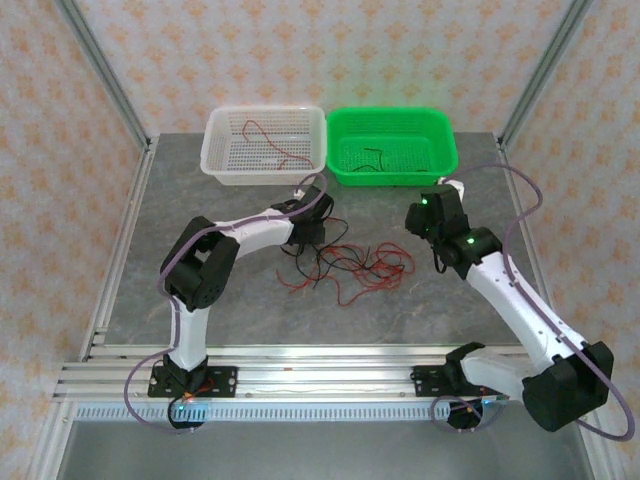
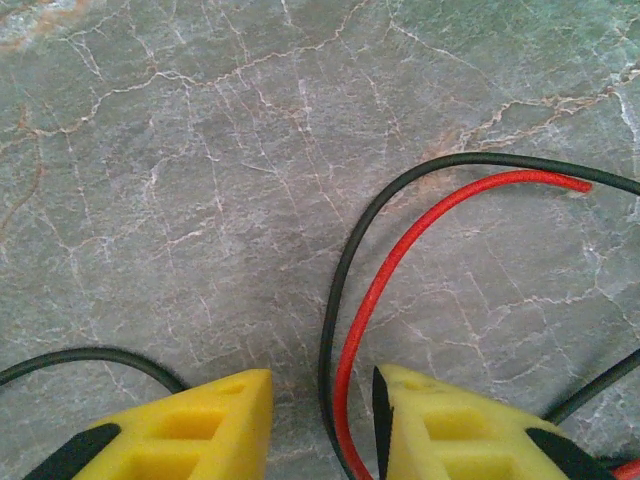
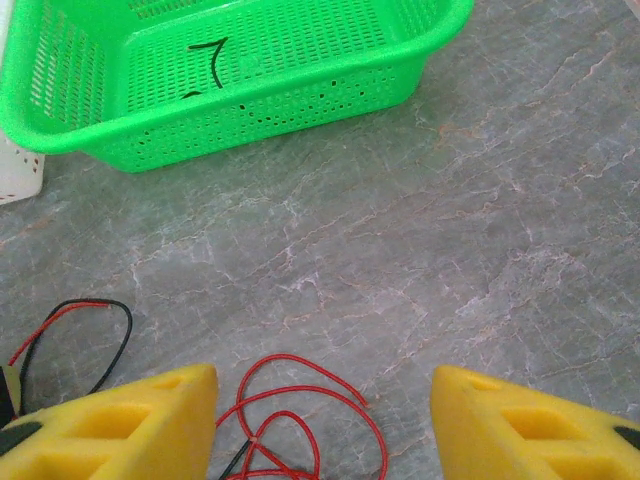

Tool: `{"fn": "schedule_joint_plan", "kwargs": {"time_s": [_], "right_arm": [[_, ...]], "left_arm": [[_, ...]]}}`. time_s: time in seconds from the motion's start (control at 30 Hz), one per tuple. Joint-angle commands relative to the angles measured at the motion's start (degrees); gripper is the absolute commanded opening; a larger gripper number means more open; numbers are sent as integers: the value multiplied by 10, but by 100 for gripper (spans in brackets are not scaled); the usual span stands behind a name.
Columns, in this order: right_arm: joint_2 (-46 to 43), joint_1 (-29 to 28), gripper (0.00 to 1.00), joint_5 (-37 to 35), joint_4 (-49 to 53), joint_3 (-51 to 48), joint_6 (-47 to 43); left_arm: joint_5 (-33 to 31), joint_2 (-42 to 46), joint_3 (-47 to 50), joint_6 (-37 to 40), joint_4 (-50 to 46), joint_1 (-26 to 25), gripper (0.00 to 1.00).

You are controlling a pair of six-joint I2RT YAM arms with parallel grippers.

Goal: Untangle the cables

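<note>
Robotics laboratory test cell. A grey stone-patterned table (image 1: 250,320) is enclosed by aluminium profile posts (image 1: 108,75) and patterned backdrop panels (image 1: 330,50). The left arm (image 1: 250,225) and right arm (image 1: 510,290) are bolted to a slotted aluminium rail (image 1: 320,378) at the near edge.

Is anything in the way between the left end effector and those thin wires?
Nothing visible. The left end effector is right at them: a red wire and a black wire run between its open yellow fingers, lying on the bare table.
</note>
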State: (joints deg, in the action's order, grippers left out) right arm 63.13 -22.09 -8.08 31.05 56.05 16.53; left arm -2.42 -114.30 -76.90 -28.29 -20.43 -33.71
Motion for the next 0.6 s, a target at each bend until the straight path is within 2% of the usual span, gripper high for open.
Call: {"fn": "schedule_joint_plan", "kwargs": {"time_s": [0.0, 0.13, 0.47, 0.57], "right_arm": [[-15, -1, 58, -7, 9, -9, 14], [-19, -1, 57, -5, 12, -8, 16], [-47, -2, 56, -8, 28, 1, 19], [-53, -1, 55, -7, 31, 4, 21]], "left_arm": [[-21, -6, -18, 14, -12, 3, 31], [-23, -10, -16, 15, -7, 3, 24], [-27, -15, -10, 20, 0, 7, 23], [-28, -15, -10, 22, 3, 8, 17]]}}
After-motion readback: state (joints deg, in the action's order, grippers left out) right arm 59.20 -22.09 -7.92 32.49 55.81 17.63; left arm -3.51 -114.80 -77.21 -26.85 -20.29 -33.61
